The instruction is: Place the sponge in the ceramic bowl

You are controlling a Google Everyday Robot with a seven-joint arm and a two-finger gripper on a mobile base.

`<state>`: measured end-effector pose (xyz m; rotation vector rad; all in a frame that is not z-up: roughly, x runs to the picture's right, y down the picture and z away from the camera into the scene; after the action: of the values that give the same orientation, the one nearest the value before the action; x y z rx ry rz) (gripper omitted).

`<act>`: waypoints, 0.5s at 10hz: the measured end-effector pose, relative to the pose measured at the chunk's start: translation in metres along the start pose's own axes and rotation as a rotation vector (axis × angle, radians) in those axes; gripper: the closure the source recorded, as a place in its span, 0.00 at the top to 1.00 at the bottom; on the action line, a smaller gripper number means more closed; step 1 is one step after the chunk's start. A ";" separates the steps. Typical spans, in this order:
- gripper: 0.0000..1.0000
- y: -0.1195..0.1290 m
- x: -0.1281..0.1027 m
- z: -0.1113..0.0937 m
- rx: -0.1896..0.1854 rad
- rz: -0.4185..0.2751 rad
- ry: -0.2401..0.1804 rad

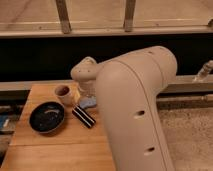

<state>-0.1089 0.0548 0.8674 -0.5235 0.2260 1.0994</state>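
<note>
The light-blue sponge lies on the wooden table, to the right of the cup and just behind the striped block. Only part of it shows beneath the arm. My gripper hangs straight down from the rounded wrist and sits right over the sponge, some way above its top. The ceramic bowl, wide, dark and speckled, stands at the table's left, a short way left of and nearer than the sponge. Nothing sizeable lies in it.
A small pale cup with a dark inside stands behind the bowl, close to the left of the gripper. A black oblong block with white stripes lies between bowl and arm. The bulky arm hides the table's right side.
</note>
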 end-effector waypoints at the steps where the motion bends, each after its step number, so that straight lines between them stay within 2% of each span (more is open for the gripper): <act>1: 0.80 0.000 -0.001 0.015 -0.013 0.017 0.004; 2: 0.80 0.001 0.000 0.025 -0.023 0.024 0.007; 5: 0.80 0.001 0.000 0.027 -0.025 0.023 0.007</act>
<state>-0.1122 0.0692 0.8896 -0.5480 0.2252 1.1245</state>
